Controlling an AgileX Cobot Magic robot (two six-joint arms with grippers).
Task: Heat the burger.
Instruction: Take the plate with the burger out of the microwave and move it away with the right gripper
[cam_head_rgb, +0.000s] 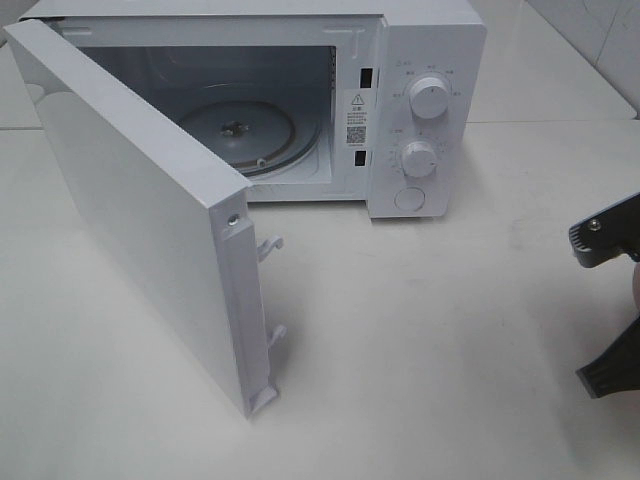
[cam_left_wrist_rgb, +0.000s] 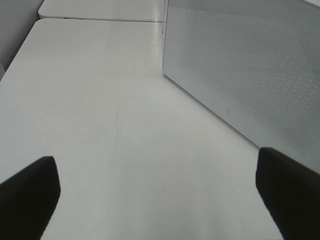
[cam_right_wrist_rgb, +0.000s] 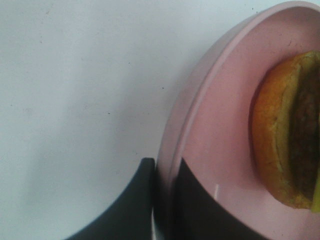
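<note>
The microwave (cam_head_rgb: 400, 110) stands with its door (cam_head_rgb: 140, 200) swung wide and its glass turntable (cam_head_rgb: 235, 130) bare, so loading and heating remain. Beside the microwave, the right gripper (cam_right_wrist_rgb: 162, 200) pinches the rim of a smooth pink plate (cam_right_wrist_rgb: 200, 115) carrying the glossy brown burger (cam_right_wrist_rgb: 287, 135). The left gripper (cam_left_wrist_rgb: 155, 195) is spread apart, grasping nothing.

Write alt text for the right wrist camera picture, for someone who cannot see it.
Two dark fingers pinch the rim of a pink plate, one on each side of its edge. A burger sits on the plate, cut off by the picture's edge, above a pale table.
</note>
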